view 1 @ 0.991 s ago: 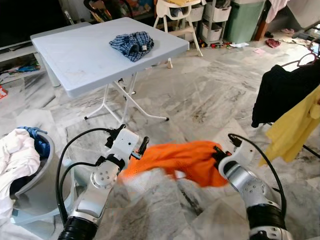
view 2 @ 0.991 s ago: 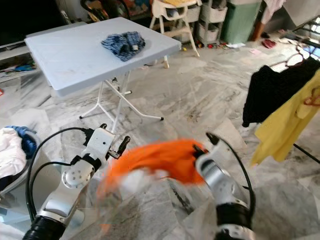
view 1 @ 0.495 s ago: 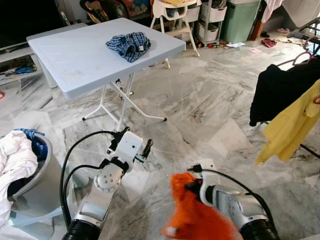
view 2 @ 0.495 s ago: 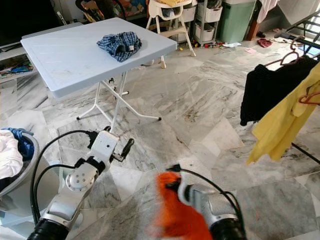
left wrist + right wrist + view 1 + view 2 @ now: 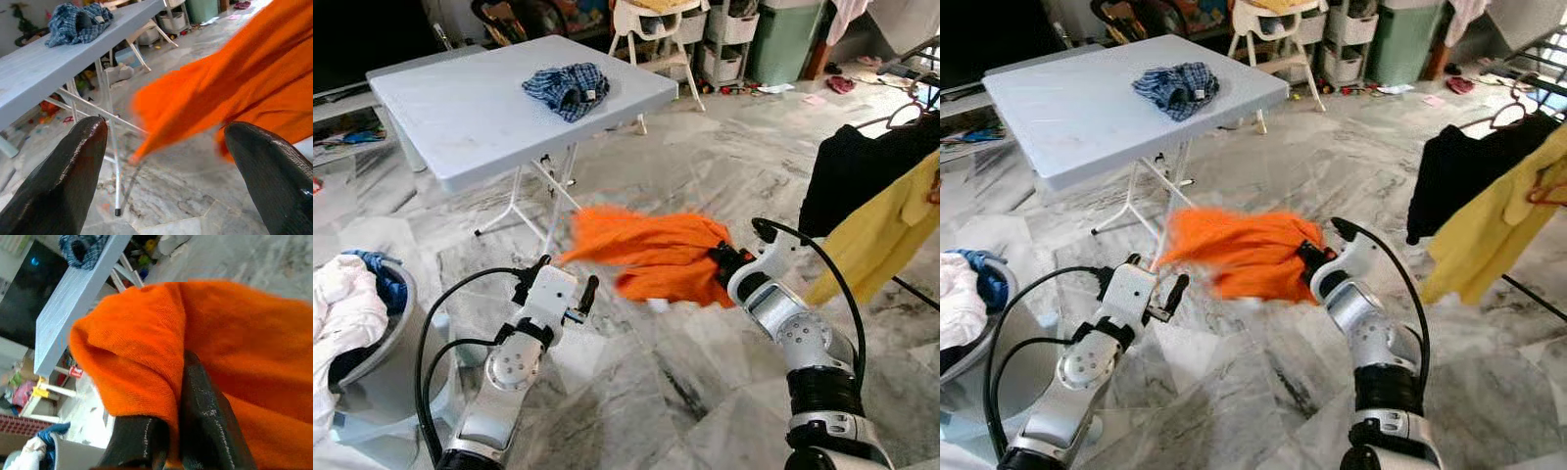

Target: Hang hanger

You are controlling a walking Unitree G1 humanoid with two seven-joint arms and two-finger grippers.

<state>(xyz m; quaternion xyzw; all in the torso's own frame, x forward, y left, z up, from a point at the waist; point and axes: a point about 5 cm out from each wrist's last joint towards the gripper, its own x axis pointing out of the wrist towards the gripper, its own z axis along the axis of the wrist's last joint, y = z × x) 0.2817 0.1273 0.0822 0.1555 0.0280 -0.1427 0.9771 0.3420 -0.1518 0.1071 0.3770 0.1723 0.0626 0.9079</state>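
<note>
r claw pinching orange cloth | l claw apart, spread

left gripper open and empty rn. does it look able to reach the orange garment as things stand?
Probably yes. The left gripper is open, holding nothing, and the orange garment, pinched by the right gripper, hangs in the air just ahead of it with nothing between them.

Orange cloth: matt, fine knit. Floor: glossy veined marble. Table: smooth matt plastic top. Fingers: rough black.
</note>
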